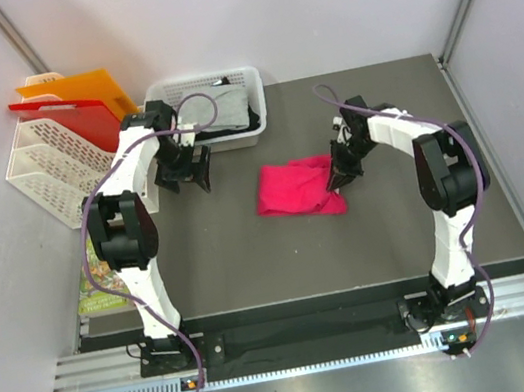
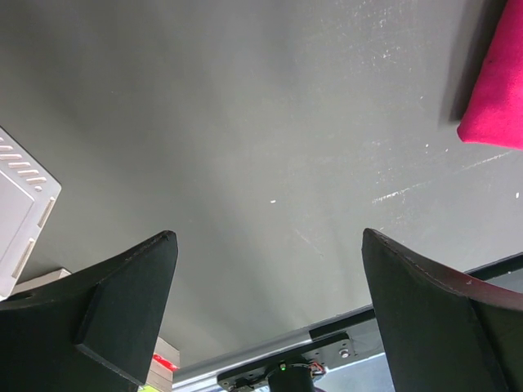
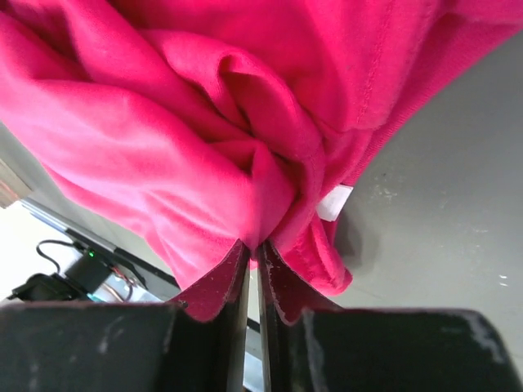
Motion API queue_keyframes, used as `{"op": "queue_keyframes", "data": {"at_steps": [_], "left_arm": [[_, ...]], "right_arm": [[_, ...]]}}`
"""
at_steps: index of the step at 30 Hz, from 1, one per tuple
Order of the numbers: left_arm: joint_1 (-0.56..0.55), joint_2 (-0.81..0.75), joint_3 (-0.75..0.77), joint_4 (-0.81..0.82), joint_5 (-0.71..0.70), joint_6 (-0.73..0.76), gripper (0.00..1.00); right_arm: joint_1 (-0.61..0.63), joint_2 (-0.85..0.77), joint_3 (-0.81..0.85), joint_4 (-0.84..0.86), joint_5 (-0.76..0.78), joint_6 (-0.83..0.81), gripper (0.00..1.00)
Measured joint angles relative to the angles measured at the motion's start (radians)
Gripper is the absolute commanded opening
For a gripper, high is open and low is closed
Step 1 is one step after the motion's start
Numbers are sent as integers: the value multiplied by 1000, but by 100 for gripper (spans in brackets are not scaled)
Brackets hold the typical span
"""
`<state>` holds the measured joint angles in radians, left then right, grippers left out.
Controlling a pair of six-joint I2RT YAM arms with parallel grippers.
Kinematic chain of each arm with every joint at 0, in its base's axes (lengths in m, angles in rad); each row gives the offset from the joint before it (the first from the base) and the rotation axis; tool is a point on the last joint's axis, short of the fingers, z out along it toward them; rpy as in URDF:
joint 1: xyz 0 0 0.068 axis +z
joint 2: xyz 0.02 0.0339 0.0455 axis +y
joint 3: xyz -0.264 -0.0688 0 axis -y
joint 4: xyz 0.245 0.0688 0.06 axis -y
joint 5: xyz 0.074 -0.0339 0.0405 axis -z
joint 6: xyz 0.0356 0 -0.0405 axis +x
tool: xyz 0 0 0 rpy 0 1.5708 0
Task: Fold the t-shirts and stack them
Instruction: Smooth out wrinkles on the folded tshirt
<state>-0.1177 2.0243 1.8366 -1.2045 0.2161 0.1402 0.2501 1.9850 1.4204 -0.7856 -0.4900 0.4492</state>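
Right pincer (image 3: 255,250) clenched on a bunched fold of the pink-red t-shirt (image 1: 291,189), probably to pull it flat for folding. Shirt is soft crumpled knit on the dark matte bench (image 1: 253,258), just in front of the white slotted basket (image 1: 258,95). Left pincer (image 2: 270,245) released, empty, beside that basket.

White basket (image 1: 259,95), orange folder (image 1: 93,88), red folder (image 1: 75,115), lattice rack (image 1: 43,172); dark table (image 1: 253,258)
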Motion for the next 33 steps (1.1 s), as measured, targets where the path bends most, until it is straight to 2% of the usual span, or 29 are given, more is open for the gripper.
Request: {"op": "queue_keyframes", "data": {"at_steps": [14,17,20,23,24,27,30,33], "left_arm": [[-2,19,31,-17,29,0,98],[-14,43,84,-31,54,4,99],[-51,62,146,-46,68,13,99],[-133,78,212,-46,73,27,99],[-172,84,232,-44,73,35,99],[-300,126,298,-38,80,52,99],[-396,192,350,-14,116,56,99],[-426,277,411,-9,135,55,99]], "right_arm": [[-51,-116,-1,-19,51,-26,11],[-53,-97,-35,-24,70,-32,20],[-59,-64,-32,-28,90,-41,40],[-76,-48,-3,-37,112,-44,58],[-84,-45,16,-37,117,-46,76],[-115,-43,54,-16,121,-48,99],[-151,-43,43,46,93,-55,100],[-175,-43,-9,126,38,-52,100]]}}
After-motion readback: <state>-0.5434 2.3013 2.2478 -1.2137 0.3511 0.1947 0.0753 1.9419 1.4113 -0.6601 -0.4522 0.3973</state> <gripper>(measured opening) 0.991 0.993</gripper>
